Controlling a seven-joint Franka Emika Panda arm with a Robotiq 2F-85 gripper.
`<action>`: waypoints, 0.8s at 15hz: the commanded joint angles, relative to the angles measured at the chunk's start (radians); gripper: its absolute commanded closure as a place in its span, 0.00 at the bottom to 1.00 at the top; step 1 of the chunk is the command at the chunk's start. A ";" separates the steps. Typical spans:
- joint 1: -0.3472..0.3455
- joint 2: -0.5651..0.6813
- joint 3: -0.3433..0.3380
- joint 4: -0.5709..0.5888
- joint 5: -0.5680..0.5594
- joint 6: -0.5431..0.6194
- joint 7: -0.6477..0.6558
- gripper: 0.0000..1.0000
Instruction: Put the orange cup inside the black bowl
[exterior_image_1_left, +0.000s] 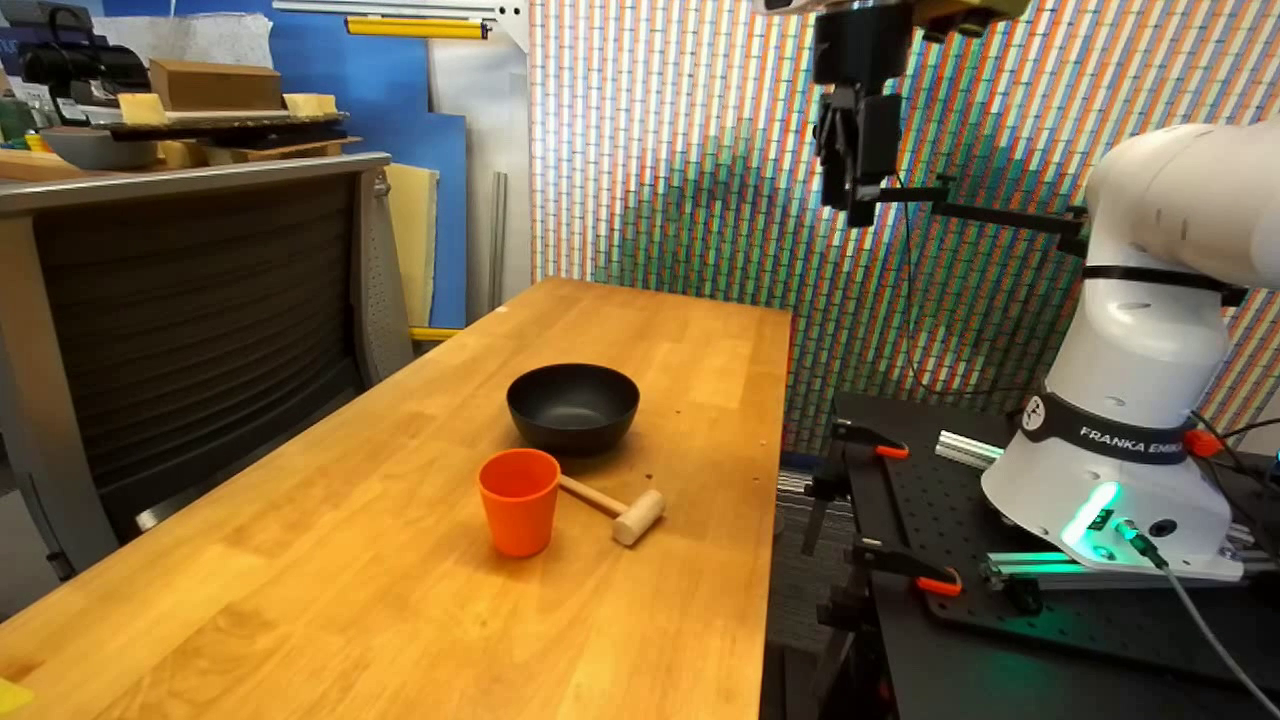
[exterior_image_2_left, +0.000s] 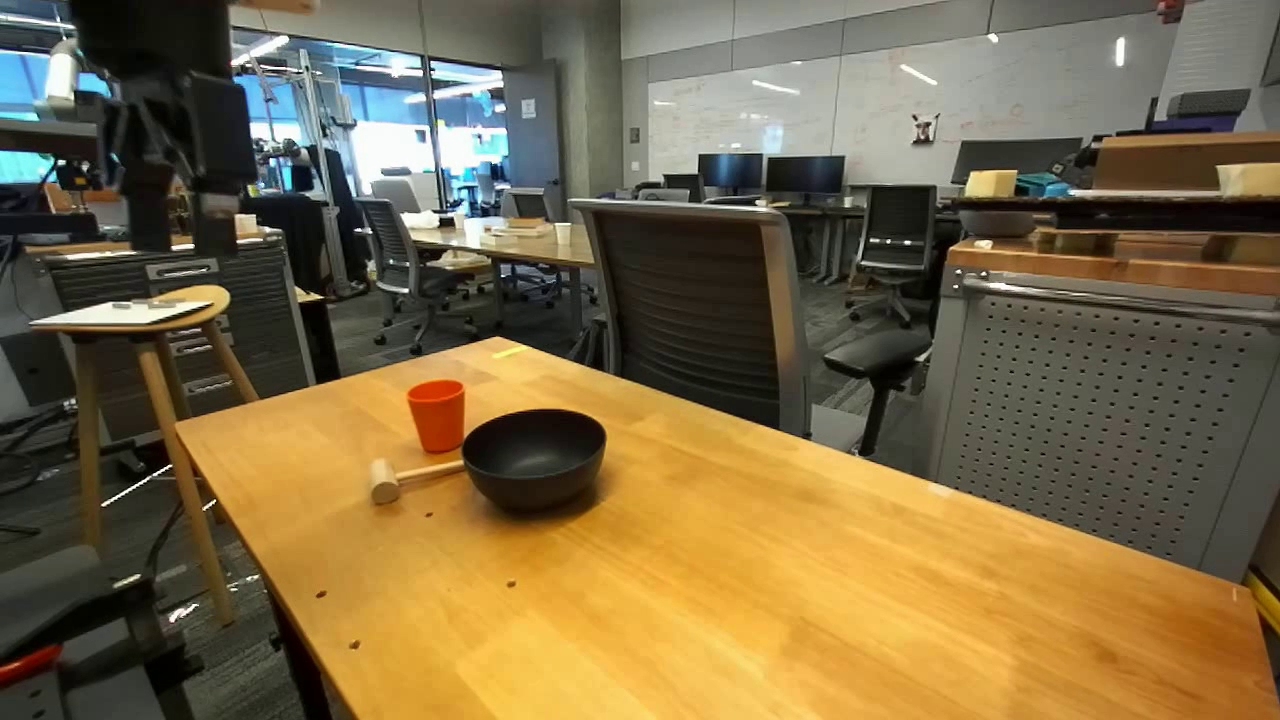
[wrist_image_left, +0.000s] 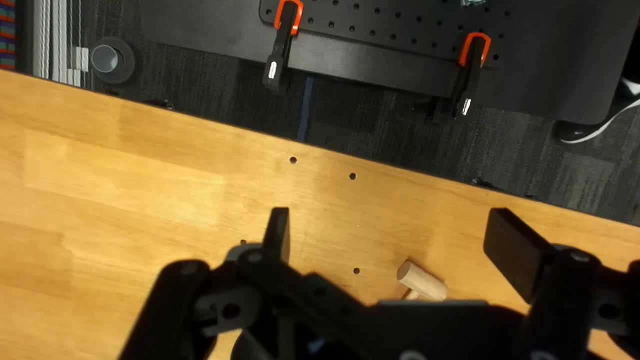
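Observation:
The orange cup (exterior_image_1_left: 520, 508) stands upright on the wooden table, and it also shows in an exterior view (exterior_image_2_left: 438, 418). The black bowl (exterior_image_1_left: 573, 425) stands upright close to the cup, with nothing seen inside it; it also shows in an exterior view (exterior_image_2_left: 535, 468). My gripper (wrist_image_left: 392, 230) is open and empty in the wrist view, its fingers wide apart. In both exterior views the gripper (exterior_image_1_left: 860, 205) (exterior_image_2_left: 182, 235) hangs high above the table, pointing down, well apart from cup and bowl. In the wrist view the cup is hidden or out of view, and the bowl is mostly hidden behind the gripper.
A light wooden mallet (exterior_image_1_left: 638, 518) lies beside the cup and bowl, its handle reaching between them; its head shows between my fingers far below (wrist_image_left: 424, 281). A chair (exterior_image_2_left: 700, 310) stands at the table's long side. Clamps (wrist_image_left: 280, 55) sit on the robot's black bench across a gap.

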 joint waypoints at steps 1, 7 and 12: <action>0.058 0.259 0.052 0.113 0.011 0.067 0.013 0.00; 0.126 0.632 0.128 0.348 -0.011 0.146 -0.014 0.00; 0.152 0.932 0.168 0.627 -0.101 0.131 0.009 0.00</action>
